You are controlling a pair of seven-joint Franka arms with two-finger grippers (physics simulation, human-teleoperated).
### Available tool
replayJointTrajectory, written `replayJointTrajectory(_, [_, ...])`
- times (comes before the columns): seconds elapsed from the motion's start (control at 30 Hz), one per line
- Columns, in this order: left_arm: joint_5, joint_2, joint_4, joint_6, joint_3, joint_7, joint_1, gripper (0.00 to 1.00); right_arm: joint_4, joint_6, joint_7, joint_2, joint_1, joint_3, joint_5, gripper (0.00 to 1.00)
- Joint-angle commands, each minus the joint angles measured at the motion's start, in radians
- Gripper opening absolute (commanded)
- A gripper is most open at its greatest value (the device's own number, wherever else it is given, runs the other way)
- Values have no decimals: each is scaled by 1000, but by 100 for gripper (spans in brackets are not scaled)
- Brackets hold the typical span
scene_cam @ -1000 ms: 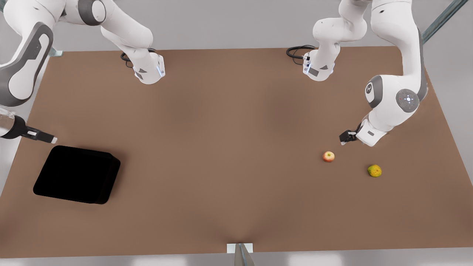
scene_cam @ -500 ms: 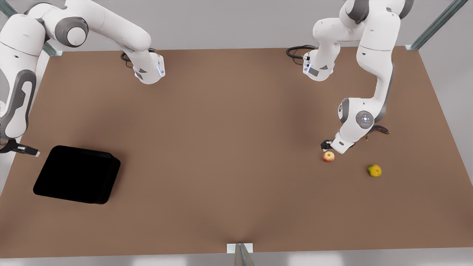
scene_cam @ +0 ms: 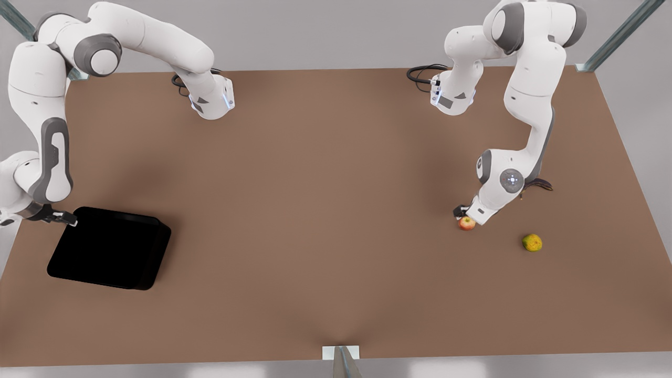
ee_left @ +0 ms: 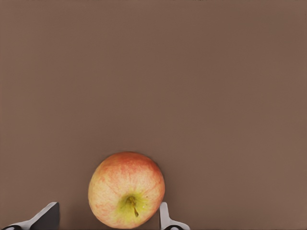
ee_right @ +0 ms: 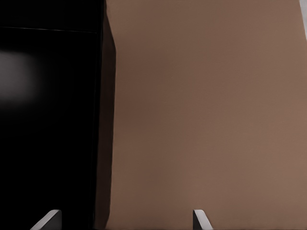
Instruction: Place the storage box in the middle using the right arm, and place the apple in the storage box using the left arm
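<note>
the desk [scene_cam: 325, 210] is wide and brown. the storage box [scene_cam: 107, 247] lies flat near the front view's left edge, far from the middle. the right hand [scene_cam: 65, 219] is at the box's upper corner, fingers spread wide, with the box wall [ee_right: 106, 143] between them. if it closes on the rounded corner only, i think the box may turn or slip when it is pulled. the left hand [scene_cam: 462, 211] is low over the apple [scene_cam: 466, 223], fingers open on both sides of the apple [ee_left: 126, 189]. one fingertip [ee_left: 164, 216] is very close, so it may push the apple away. a yellow-green fruit [scene_cam: 532, 242] lies near.
</note>
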Motion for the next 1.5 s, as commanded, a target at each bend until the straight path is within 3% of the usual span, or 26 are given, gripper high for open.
replayJointTrajectory(0.0, [0, 0, 0, 1, 0, 0, 0, 100, -1, 0, 0, 0, -3, 0, 1, 100])
replayJointTrajectory(0.33, [-7, -4, 28, 1, -32, -18, 5, 100, -35, 87, 0, 74, -23, 0, 13, 100])
replayJointTrajectory(0.87, [-1, 40, 64, 1, -32, -11, 11, 100, -9, -51, 32, 20, -4, 9, 70, 100])
replayJointTrajectory(1.0, [0, 40, 63, 1, -34, -11, 20, 100, -7, -2, 6, 63, -7, 8, 59, 100])
replayJointTrajectory(1.07, [0, 39, 64, 1, -34, -11, 20, 100, -7, -3, 6, 63, -7, 8, 59, 77])
replayJointTrajectory(1.33, [-1, 37, 63, 0, -41, -11, 20, 100, 16, -3, -17, 81, -13, -1, 41, 78])
replayJointTrajectory(1.37, [-1, 37, 63, 1, -41, -11, 20, 100, 37, -6, -17, 84, -13, -3, 41, 80])
replayJointTrajectory(1.4, [-1, 37, 63, 1, -41, -11, 20, 100, 62, -5, -17, 95, -13, -3, 41, 96])
replayJointTrajectory(1.47, [-1, 37, 64, 1, -43, -11, 20, 100, 105, -5, -18, 126, -16, -4, 41, 96])
